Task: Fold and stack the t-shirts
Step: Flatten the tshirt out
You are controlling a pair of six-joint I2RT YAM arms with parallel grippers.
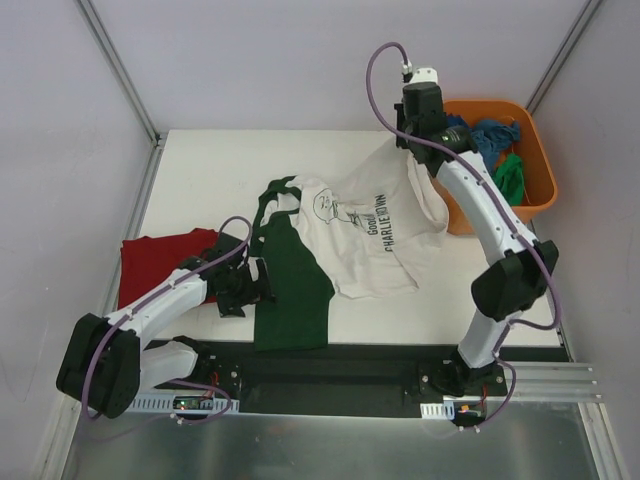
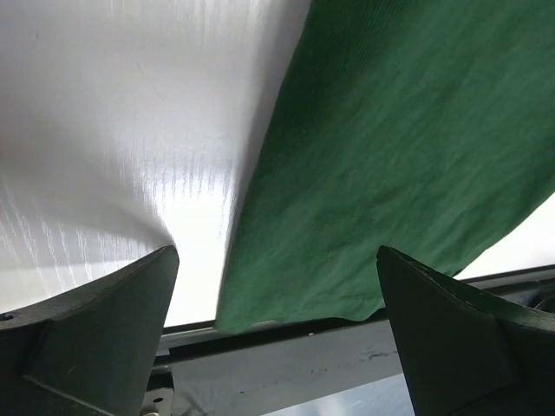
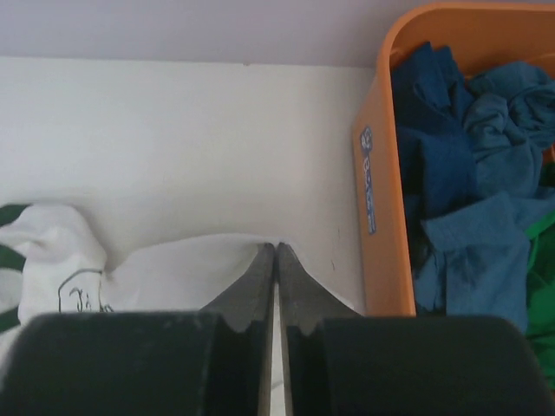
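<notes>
at the far right of the table (image 1: 200, 170), just beside the orange tub (image 1: 540, 195): right gripper (image 1: 405, 142), jaws pressed together on an edge of the white t-shirt (image 1: 370, 240). from the right wrist, a peak of white cloth pinched between the fingertips (image 3: 251, 290), the rest sagging away to the left and down onto the table. spreads from there toward the near left, print side up, black cartoon face and lettering showing, rumpled rather than flat. separate dark green garment laid out on the table at the near edge, between the two arms, reaching the table's front border. left gripper (image 1: 258, 284) low beside the left border of that garment, jaws spread wide, holding nothing. from the left wrist, green cloth below the right-hand finger and bare white table below the left-hand one; touching the cloth or not, cannot tell. dark red t-shirt (image 1: 155, 265) lying at the near left of the table, partly hidden under the left arm (image 1: 150, 305), apart from the white one. inside the tub, bunched blue t-shirts (image 1: 490, 135) toward the far end and a green t-shirt (image 1: 510, 178) toward the near end, none folded.
</notes>
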